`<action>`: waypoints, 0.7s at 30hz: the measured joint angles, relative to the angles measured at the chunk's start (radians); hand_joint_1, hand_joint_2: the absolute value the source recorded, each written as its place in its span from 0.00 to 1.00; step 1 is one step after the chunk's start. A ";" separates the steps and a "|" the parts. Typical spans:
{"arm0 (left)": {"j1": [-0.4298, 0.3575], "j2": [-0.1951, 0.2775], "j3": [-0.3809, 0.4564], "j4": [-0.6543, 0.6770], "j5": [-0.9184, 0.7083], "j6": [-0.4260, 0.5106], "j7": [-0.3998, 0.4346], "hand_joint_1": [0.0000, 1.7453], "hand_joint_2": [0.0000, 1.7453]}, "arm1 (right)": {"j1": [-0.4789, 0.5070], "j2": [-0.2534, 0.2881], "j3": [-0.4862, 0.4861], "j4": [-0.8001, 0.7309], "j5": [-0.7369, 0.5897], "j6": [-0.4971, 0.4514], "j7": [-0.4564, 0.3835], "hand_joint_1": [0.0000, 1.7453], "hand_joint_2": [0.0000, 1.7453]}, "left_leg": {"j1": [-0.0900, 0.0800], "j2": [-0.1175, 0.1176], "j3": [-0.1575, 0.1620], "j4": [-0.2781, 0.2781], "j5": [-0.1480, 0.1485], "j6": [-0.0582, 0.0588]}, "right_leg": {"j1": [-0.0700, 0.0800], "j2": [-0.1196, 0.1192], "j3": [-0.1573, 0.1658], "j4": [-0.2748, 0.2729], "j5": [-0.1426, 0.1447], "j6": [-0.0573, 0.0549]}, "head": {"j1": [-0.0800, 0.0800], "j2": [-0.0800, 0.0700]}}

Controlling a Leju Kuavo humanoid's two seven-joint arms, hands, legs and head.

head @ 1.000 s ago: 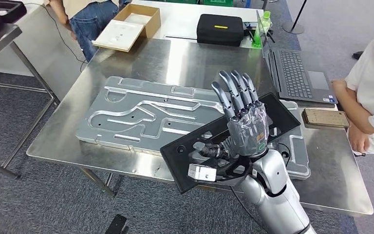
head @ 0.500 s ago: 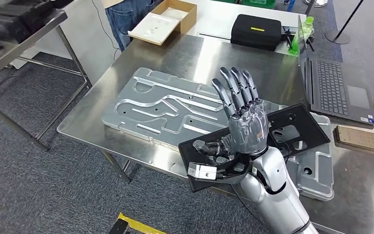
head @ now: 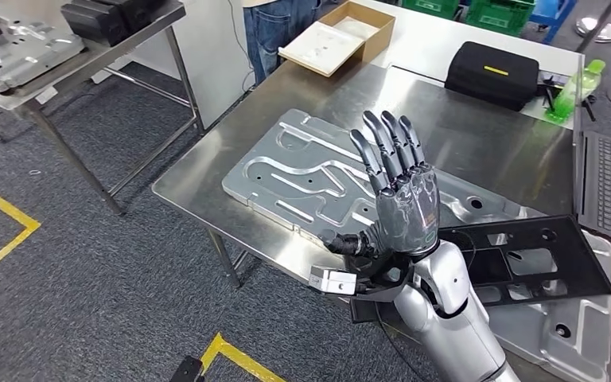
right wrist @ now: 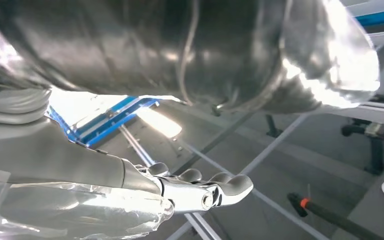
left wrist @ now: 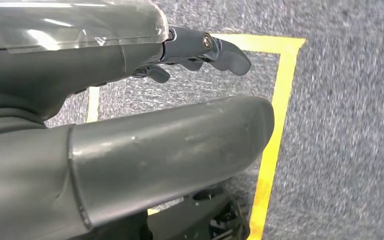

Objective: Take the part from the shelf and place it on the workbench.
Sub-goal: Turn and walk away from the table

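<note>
Bench first: a big grooved metal plate lies across it. My black frame part rests on the plate near the bench's right edge: thin, stiff, light I'd judge, best pinched on an edge rail. Right hand is raised, fingers spread, holding nothing. Left wrist view adds carpet and the idle left hand.

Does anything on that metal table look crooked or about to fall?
Yes. The black frame part lies askew on the silver plate, with its near end behind the right hand poking past the workbench edge, so it looks precariously placed.
</note>
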 joint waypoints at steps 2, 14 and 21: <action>-0.002 0.001 0.000 0.000 0.000 0.002 -0.005 0.00 0.00 | 0.000 -0.002 0.000 0.000 0.000 -0.003 0.000 0.00 0.00 | 0.001 -0.020 -0.007 0.001 0.002 -0.012 | 0.001 0.014 0.011 -0.026 0.000 -0.003 | 0.000 0.000; -0.037 0.003 -0.002 0.000 -0.006 0.000 -0.014 0.00 0.00 | -0.029 -0.008 -0.001 -0.018 0.051 0.041 0.013 0.00 0.00 | 0.008 0.153 -0.046 0.093 -0.022 -0.041 | 0.006 -0.142 0.035 -0.040 -0.007 -0.023 | -0.004 0.000; -0.039 -0.001 -0.011 0.000 -0.021 0.000 -0.002 0.00 0.00 | -0.043 -0.016 -0.001 -0.037 0.072 0.046 0.023 0.00 0.00 | 0.001 0.139 -0.009 0.000 0.002 0.001 | 0.009 -0.147 0.032 0.006 -0.054 0.012 | -0.003 0.000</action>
